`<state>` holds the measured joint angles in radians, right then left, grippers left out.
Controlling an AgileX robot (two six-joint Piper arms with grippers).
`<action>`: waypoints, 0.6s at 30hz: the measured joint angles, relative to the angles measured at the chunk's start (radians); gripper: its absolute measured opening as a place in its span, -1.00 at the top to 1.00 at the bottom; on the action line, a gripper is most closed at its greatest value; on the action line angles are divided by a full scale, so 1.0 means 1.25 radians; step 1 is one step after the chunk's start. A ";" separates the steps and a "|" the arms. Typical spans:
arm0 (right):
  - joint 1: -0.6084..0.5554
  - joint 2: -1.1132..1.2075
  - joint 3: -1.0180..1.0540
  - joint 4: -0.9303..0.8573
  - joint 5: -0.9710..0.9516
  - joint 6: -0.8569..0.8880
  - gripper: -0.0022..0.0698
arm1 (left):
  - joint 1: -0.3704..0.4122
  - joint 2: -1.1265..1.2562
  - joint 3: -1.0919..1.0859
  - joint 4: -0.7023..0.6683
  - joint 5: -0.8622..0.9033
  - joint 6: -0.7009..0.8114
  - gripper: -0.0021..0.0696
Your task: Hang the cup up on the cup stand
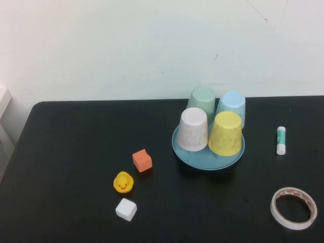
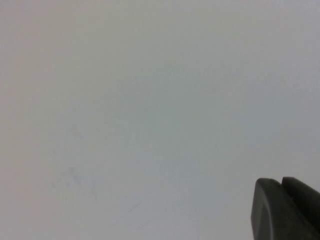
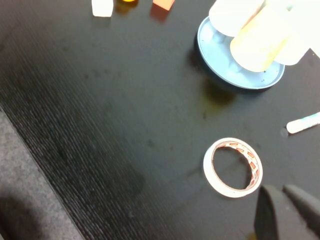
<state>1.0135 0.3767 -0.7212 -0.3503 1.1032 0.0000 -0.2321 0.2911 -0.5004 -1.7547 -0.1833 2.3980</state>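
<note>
The yellow cup [image 1: 225, 133] stands upside down on the front right of the teal cup stand [image 1: 202, 161], right of the table's middle. A pale pink cup [image 1: 193, 129], a light green cup [image 1: 202, 99] and a light blue cup [image 1: 232, 105] sit upside down on the same stand. Neither gripper shows in the high view. My left gripper [image 2: 281, 182] is shut, empty, and faces a blank pale wall. My right gripper [image 3: 282, 189] is shut and empty above the table's near right part, with the yellow cup [image 3: 260, 42] and the stand [image 3: 235, 77] farther off.
On the left half lie an orange cube [image 1: 142, 160], a yellow rubber duck [image 1: 123, 182] and a white cube [image 1: 126, 209]. A glue stick [image 1: 281, 140] lies right of the stand. A roll of tape [image 1: 293, 208] sits at the front right, close to my right gripper.
</note>
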 joint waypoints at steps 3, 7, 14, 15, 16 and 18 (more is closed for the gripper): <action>0.000 0.000 0.000 0.000 0.000 0.000 0.94 | 0.000 -0.003 0.028 0.006 0.032 -0.027 0.94; 0.000 0.000 0.000 0.000 0.000 0.000 0.94 | 0.018 -0.031 0.082 0.288 0.105 -0.387 0.94; 0.000 0.000 0.000 0.000 0.000 0.000 0.94 | 0.144 -0.090 0.132 1.071 0.468 -1.414 0.94; 0.000 0.000 0.000 0.000 0.000 0.000 0.94 | 0.157 -0.101 0.146 1.116 0.496 -1.484 0.94; 0.000 0.000 0.000 0.000 0.000 0.000 0.94 | 0.167 -0.113 0.163 1.145 0.506 -1.521 0.94; 0.000 0.000 0.000 -0.001 0.002 0.000 0.94 | 0.175 -0.146 0.201 1.178 0.491 -1.572 0.94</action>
<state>1.0135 0.3767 -0.7212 -0.3517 1.1055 0.0000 -0.0130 0.1087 -0.2494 -0.2825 0.4309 0.4324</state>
